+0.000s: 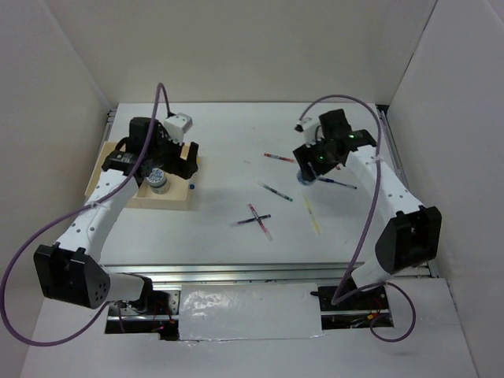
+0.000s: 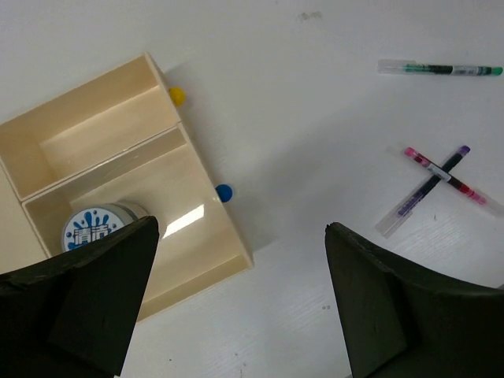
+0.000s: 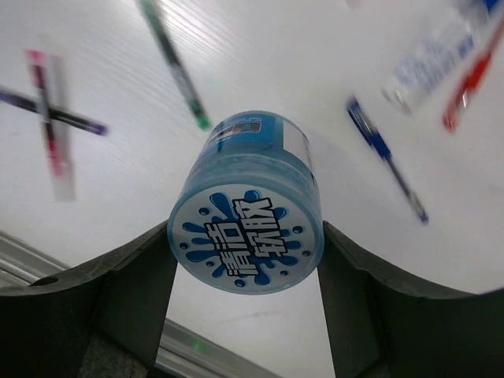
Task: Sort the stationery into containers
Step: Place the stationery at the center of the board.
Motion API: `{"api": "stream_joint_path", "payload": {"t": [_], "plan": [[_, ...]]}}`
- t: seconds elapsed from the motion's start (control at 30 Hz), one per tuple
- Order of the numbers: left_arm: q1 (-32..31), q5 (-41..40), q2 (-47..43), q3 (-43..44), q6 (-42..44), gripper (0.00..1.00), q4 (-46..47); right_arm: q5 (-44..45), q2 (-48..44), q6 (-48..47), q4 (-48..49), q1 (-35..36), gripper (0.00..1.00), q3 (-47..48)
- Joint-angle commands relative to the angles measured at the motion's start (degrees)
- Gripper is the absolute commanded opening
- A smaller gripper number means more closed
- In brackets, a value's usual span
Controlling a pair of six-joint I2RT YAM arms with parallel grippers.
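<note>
Right gripper (image 3: 246, 272) clamped on blue-white cylinder (image 3: 246, 228), fingers on both sides. Left gripper (image 2: 240, 291) wide open, empty, over tray (image 2: 102, 134); second cylinder (image 2: 98, 227) sits inside.

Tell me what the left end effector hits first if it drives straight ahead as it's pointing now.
Probably the side wall of the tray: the open left end effector straddles it, one finger over the compartment holding the blue-white cylinder, the other over table. Depth is unclear.

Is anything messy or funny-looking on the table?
Yes. A thin pink pen and a thin dark purple pen lie crossed in an X on the white table, touching where they cross. Nothing looks spilled or broken.
</note>
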Motion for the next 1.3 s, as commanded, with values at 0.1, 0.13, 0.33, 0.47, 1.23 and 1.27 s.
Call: {"api": "stream_joint_path", "payload": {"t": [0.1, 0.13, 0.33, 0.47, 1.23, 1.27], "plan": [[16.4, 13.1, -0.4, 2.3, -9.7, 0.99, 3.5, 0.8, 8.6, 3.2, -3.8, 18.6, 0.43, 15.0], [18.2, 14.8, -0.1, 2.8, -11.2, 0.99, 3.5, 0.7, 9.7, 3.3, -3.9, 20.5, 0.43, 16.2], [26.7, 22.5, 0.0, 3.4, -11.3, 0.99, 1.9, 2.2, 17.5, 2.0, -5.2, 34.7, 0.42, 23.2], [28.5, 22.3, -1.3, 2.0, -10.3, 0.99, 1.2, 4.4, 20.7, 1.7, -3.4, 42.3, 0.42, 23.8], [32.1, 25.3, -2.6, 1.9, -4.5, 0.99, -2.7, 9.2, 33.4, 4.6, -0.2, 53.8, 1.0, 27.4], [32.1, 25.9, -2.1, 2.8, -4.0, 0.99, -3.4, 9.1, 33.1, 4.9, -0.7, 53.9, 1.0, 27.9]]}}
